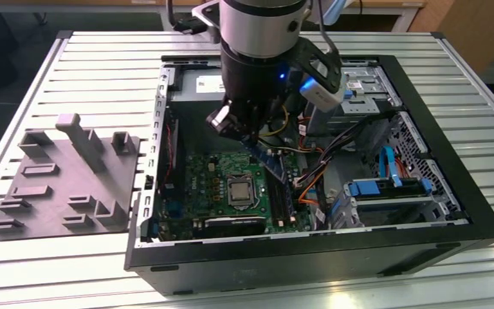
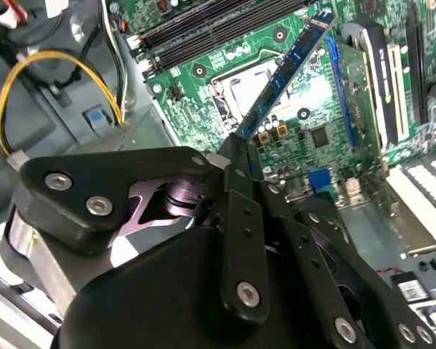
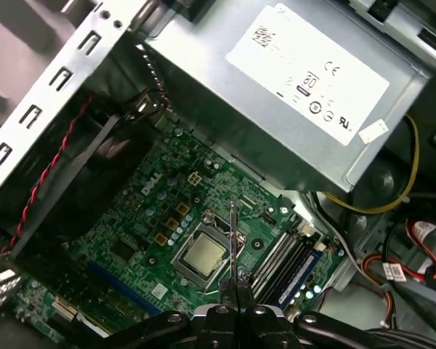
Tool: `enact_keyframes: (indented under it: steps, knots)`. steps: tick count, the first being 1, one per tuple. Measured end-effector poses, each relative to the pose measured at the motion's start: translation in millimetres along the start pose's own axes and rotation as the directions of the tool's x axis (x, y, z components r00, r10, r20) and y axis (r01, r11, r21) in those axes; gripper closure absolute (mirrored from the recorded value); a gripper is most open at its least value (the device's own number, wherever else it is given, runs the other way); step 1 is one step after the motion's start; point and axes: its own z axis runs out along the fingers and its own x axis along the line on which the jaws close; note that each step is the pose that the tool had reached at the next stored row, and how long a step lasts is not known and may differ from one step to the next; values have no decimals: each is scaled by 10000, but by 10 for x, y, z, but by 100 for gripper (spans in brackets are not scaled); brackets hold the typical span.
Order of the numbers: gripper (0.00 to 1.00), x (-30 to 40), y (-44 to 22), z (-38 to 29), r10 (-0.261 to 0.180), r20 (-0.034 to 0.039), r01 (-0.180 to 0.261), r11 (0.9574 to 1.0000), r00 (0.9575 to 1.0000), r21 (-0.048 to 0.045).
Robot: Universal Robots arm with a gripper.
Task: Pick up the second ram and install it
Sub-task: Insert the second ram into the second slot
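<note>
We start with the second ram (image 2: pixel 284 71). It is off the board and in the air inside the open computer case (image 1: pixel 316 250), with nothing but the tool touching it. The gripper (image 2: pixel 236 154) is closed on one short end, and its fingers (image 2: pixel 241 218) are drawn in until only the stick's thickness parts them. The rest of the module juts out free beyond the tips. We judge that an end grip leaves the contact edge bare for seating.

In the exterior view the stick slopes down from the gripper (image 1: pixel 247 138) over the motherboard (image 1: pixel 217 170). Its low end points toward the memory slots (image 1: pixel 283 203), which run along the board's edge on the exterior view's right, next to the orange and black cables (image 1: pixel 316 170). In the first wrist view we see it edge-on as a thin line (image 3: pixel 233 243) above the processor socket (image 3: pixel 203 256), with the slots (image 3: pixel 291 262) just beside that socket. So the stick is near the slots but tilted and apart from them, not seated. We cannot tell whether any slot is already filled.

The case lies on its side with the panel off, which turns the board face-up to a tool coming from above. The power supply (image 3: pixel 276 80) sits past the board's far edge. On the slatted worktop (image 1: pixel 101 51), toward its edge on the exterior view's left, lies the grey holder tray (image 1: pixel 67 183), right beside the case.
</note>
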Motion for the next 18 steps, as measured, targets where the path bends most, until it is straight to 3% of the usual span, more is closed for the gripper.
enact_keyframes:
  steps: [4, 9, 14, 18]
  knots:
    - [88, 0, 0, 4, 680, 33, -680, 9977, 9977, 23]
    - [88, 1, 0, 10, 1509, 77, -1510, 9885, 9885, 49]
    - [88, 1, -1, 16, 2367, 123, -2368, 9715, 9715, 73]
    - [88, 1, -1, 21, 3072, 165, -3074, 9515, 9515, 89]
